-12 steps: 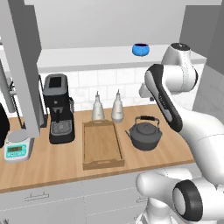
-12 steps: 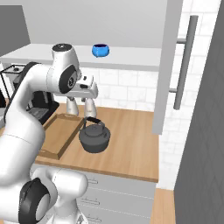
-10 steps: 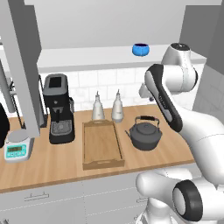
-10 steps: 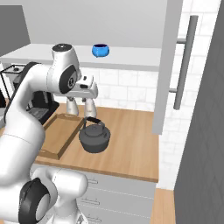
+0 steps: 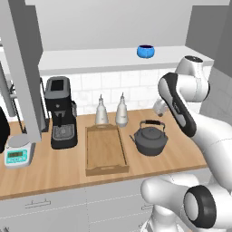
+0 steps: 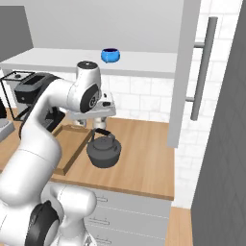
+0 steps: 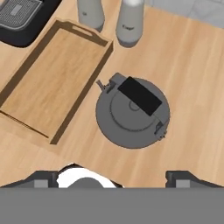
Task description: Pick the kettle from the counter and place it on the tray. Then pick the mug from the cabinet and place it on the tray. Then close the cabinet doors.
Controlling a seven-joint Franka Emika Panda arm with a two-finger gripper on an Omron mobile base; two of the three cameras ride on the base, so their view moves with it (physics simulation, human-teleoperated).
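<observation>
The dark grey kettle (image 5: pixel 150 140) (image 6: pixel 103 153) (image 7: pixel 131 113) stands on the wooden counter (image 5: pixel 54 170), just right of the light wooden tray (image 5: pixel 105 149) (image 6: pixel 72 146) (image 7: pixel 46 85), which holds nothing. My gripper (image 6: pixel 99 127) (image 7: pixel 113 177) hangs open above the kettle, a little off its black handle, with its fingertips (image 7: pixel 43 177) wide apart and nothing between them. The blue mug (image 5: pixel 145 51) (image 6: pixel 110 55) sits on the pale shelf of the cabinet (image 5: pixel 104 61). Both cabinet doors (image 5: pixel 22 68) (image 6: pixel 185 72) stand open.
Two pale bottles (image 5: pixel 101 111) (image 7: pixel 130 19) stand behind the tray by the tiled wall. A black coffee machine (image 5: pixel 60 113) is left of the tray and a small scale (image 5: pixel 17 154) sits further left. The right door's bar handle (image 6: pixel 204 67) juts out beside the arm.
The hand has come down slightly toward the kettle. The kettle, tray and mug have not moved.
</observation>
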